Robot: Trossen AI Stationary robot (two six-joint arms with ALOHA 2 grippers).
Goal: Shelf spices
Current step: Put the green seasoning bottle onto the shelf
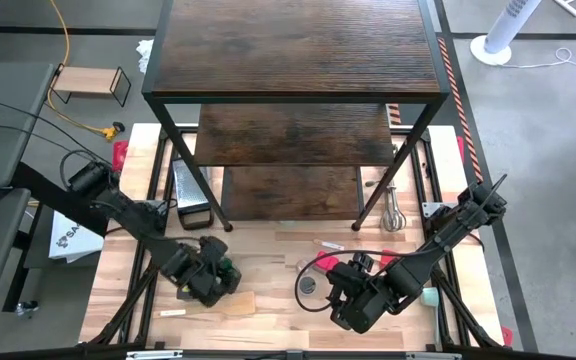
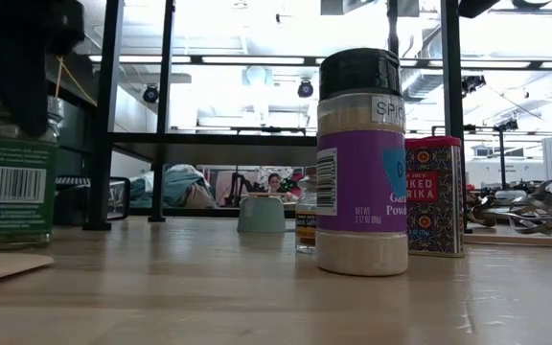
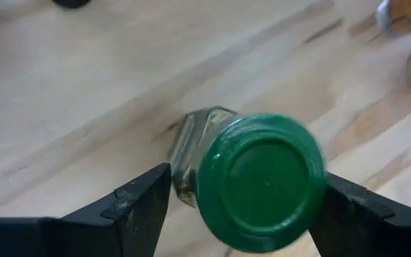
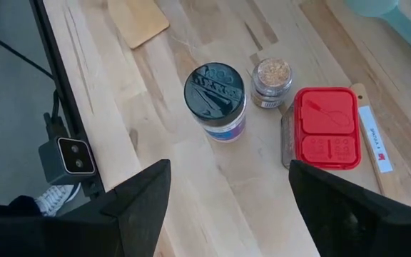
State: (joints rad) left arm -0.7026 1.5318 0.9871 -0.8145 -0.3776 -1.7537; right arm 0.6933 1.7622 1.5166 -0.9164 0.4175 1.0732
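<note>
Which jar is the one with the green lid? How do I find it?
Start at the big dark wooden shelf, then look at the table's front left, where the left gripper hangs. The green-lidded jar stands between its open jaws. No other jar has a green lid.

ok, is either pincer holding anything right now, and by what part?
Nothing held yet. Left pincer straddles the green-lidded jar at lid height, fingers open. Right pincer open, empty.

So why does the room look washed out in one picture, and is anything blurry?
Low view: bright ceiling lights behind the shelf wash out the room, while the purple-labelled jar and red tin stand dark yet sharp. Left wrist view: the green-lidded jar is slightly soft, and the table beyond it is blurred. Right wrist view: evenly lit, with soft shadows.
</note>
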